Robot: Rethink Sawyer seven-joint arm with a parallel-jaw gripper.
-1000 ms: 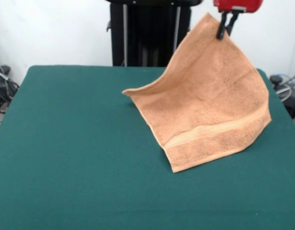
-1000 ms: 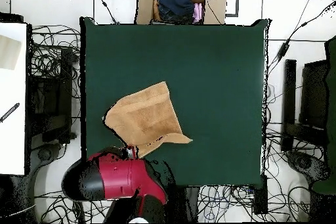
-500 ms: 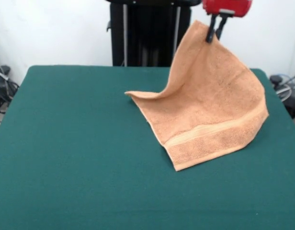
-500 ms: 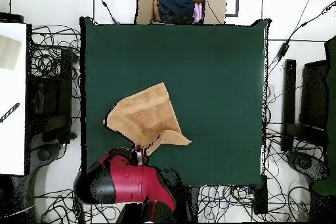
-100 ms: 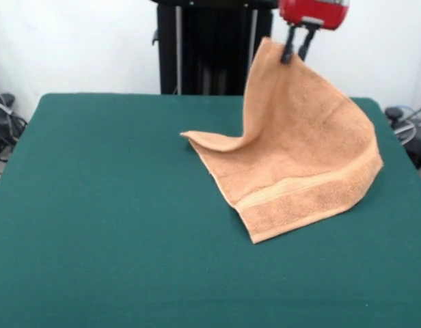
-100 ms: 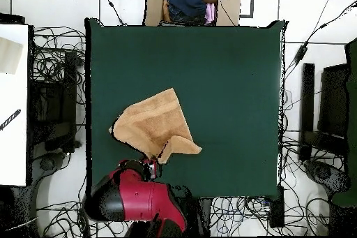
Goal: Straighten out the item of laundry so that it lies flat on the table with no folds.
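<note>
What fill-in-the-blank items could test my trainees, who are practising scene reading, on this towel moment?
1. The gripper is opening at one ____ of the orange-tan hand towel.
2. The towel's lower part rests on the ____ table, its top lifted.
3. In the front view, a woven ____ runs near the towel's bottom edge.
4. In the overhead view, a cardboard box stands beyond the table edge ____ from the robot.

Missing words: corner; green; band; farthest

The red arm (image 5: 313, 11) hangs high up, and its two black fingers (image 5: 288, 51) point down, opening around the towel (image 5: 299, 164) corner between them
</note>
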